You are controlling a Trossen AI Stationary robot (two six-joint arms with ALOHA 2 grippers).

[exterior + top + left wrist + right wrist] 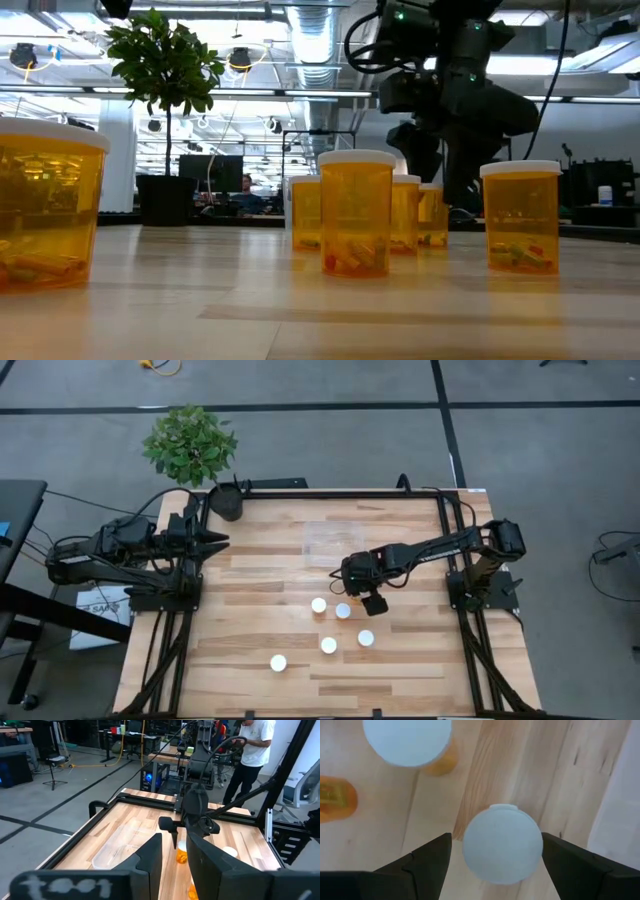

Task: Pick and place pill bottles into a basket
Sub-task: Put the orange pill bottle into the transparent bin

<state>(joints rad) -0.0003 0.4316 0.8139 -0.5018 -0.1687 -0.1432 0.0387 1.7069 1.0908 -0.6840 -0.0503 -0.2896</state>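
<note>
Several pill bottles with white caps and orange bodies stand on the wooden table, among them ones near the centre and the front. My right gripper points down, open, over one bottle's white cap, a finger on each side of it. In the high view this gripper hides that bottle. The clear basket sits just beyond it toward the far edge. My left gripper is nearly closed and empty at the table's left edge.
A dark plant pot with a green plant stands at the far left corner. Another cap and an orange bottle stand close beside the right gripper. A person in a white shirt stands beyond the table.
</note>
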